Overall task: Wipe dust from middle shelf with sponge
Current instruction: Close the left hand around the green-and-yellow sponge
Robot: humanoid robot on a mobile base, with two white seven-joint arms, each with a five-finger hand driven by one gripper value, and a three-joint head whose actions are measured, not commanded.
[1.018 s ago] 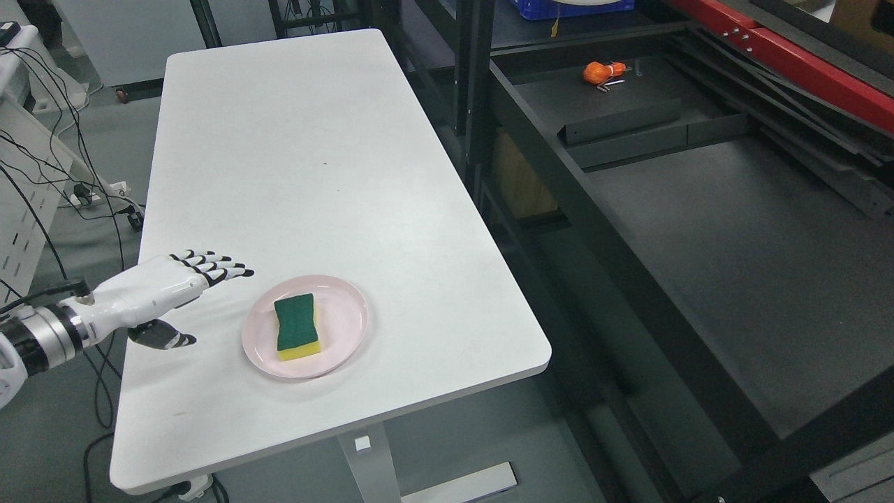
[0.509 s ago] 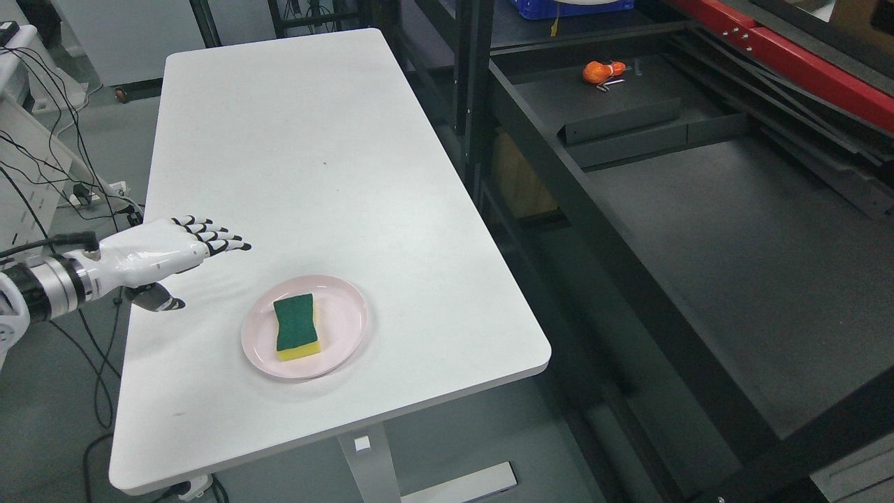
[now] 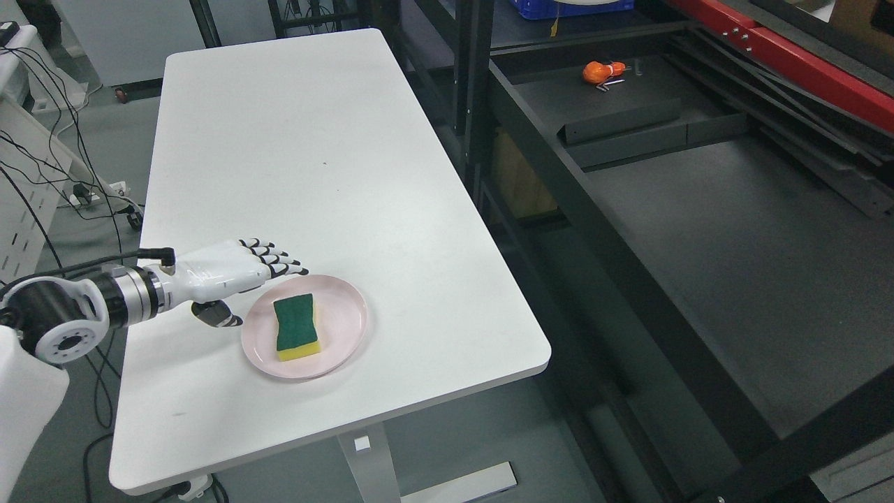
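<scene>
Left hand [image 3: 234, 274] fingers spread, empty, beside green-topped yellow sponge [image 3: 297, 326] on pink plate [image 3: 349, 314]. Soft, light; pinch its long sides.

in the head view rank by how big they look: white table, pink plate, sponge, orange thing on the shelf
1. white table
2. pink plate
3. sponge
4. orange thing, though it sits farther from the camera, so its true size is unsure

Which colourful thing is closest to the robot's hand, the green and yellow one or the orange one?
The green-topped yellow sponge on the round pink plate, right beside the white left hand. The small orange object lies far off on the dark shelf.
</scene>
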